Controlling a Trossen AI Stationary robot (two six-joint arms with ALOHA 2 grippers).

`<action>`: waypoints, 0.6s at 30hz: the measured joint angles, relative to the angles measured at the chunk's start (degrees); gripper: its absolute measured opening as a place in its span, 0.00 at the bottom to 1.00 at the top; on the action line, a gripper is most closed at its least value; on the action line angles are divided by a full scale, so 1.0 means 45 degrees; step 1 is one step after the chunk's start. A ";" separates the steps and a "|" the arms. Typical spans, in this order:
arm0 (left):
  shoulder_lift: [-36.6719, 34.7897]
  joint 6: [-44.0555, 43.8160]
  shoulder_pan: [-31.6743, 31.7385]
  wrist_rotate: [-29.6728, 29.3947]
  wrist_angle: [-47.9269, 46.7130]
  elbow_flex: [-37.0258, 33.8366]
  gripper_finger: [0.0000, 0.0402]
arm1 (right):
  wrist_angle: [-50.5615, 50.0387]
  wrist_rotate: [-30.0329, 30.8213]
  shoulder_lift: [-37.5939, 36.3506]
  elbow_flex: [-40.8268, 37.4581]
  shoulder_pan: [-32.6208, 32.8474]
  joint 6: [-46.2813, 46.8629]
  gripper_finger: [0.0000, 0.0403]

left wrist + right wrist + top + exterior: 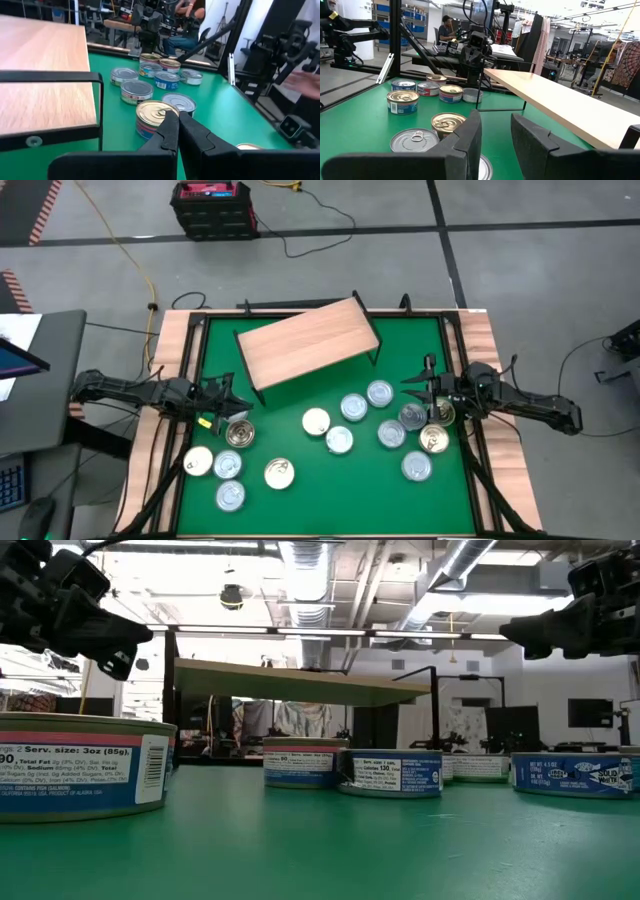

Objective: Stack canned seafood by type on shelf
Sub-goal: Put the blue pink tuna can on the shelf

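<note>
Dark left gripper (pixel 238 402) jaws closed, empty

The shelf (pixel 308 340) stands near the table's (pixel 460 495) far edge, nothing on it. Tins (pixel 340 439) lie scattered between it and the near edge. My left gripper (pixel 232 406) hovers by the left edge, my right gripper (pixel 416 392) by the right.

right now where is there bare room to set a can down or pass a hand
The shelf top is bare. Green table is free along the near edge under the middle cans, and in the strip beneath and in front of the shelf. It is crowded in the right cluster of cans and around the left group.
</note>
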 joint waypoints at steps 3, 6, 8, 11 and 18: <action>-0.0004 -0.0120 -0.0001 -0.0084 0.0035 0.0000 0.00 | -0.0002 -0.0001 0.0000 0.0000 0.0000 -0.0003 0.34; -0.0002 -0.0147 0.0000 -0.0197 0.0060 0.0000 0.00 | 0.0035 0.0000 0.0000 0.0000 0.0000 -0.0244 0.34; 0.0000 -0.0152 0.0000 -0.0123 0.0087 0.0000 0.00 | 0.0209 -0.0023 0.0004 0.0000 0.0000 -0.0633 0.34; 0.0000 -0.0398 0.0000 -0.0102 0.0087 0.0000 0.00 | 0.0955 -0.0048 0.0004 0.0002 0.0098 0.0880 0.34; -0.0001 -0.2398 -0.0002 0.0248 0.0008 0.0000 0.00 | 0.2892 -0.0044 0.0000 0.0000 0.0440 0.5957 0.34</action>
